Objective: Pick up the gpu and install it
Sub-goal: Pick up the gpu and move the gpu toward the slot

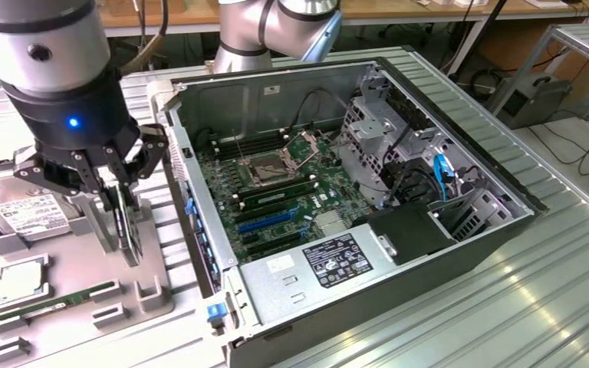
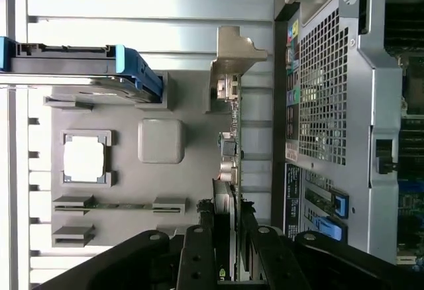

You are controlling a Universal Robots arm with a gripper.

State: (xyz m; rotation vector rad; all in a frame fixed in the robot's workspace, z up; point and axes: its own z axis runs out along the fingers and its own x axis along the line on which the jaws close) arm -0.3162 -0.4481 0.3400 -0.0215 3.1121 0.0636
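The gpu [image 1: 126,230] is a thin dark card standing on edge over the grey tray [image 1: 70,257], at the exterior view's left, beside the open computer case [image 1: 499,230]. My gripper [image 1: 119,192] reaches down from above and is shut on the card's upper part, one finger on each face. In the wrist view the gpu [image 2: 229,145] runs edge-on away from my gripper [image 2: 226,237], its silver bracket [image 2: 235,51] at the far end. Whether the card's lower edge still rests in the tray's holder I cannot tell.
On the tray lie a labelled hard drive [image 1: 28,213], a square processor [image 1: 21,277] and a green memory stick [image 1: 54,300]. Inside the case, the motherboard [image 1: 274,192] shows blue expansion slots [image 1: 264,221], with a drive cage [image 1: 376,130] and cables beyond.
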